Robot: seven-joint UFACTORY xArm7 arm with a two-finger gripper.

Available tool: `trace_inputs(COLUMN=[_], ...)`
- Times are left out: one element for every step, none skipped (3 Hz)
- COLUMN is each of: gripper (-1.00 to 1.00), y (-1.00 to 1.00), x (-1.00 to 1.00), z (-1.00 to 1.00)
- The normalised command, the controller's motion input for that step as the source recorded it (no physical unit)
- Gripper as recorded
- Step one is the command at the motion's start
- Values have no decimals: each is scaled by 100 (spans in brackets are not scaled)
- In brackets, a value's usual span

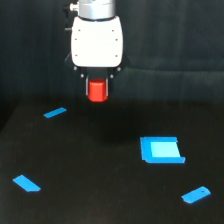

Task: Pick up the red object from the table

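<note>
The red object (98, 90), a small stubby red-orange cylinder, hangs between the dark fingers of my gripper (97, 90) near the top centre of the exterior view. The gripper is shut on it, under the white wrist housing (96, 41). The object sits clear above the black table (100, 170), with a faint dark shadow on the surface below it.
Several flat blue pieces lie on the table: a thin strip (55, 113) at the left, a slanted piece (26, 183) at the lower left, a large rectangular block (161, 150) at the right, and a small oblong piece (196, 195) at the lower right.
</note>
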Motion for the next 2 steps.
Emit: trace_inputs(gripper=[-77,-80], y=[1,-10], x=[-5,-5], z=[12,2])
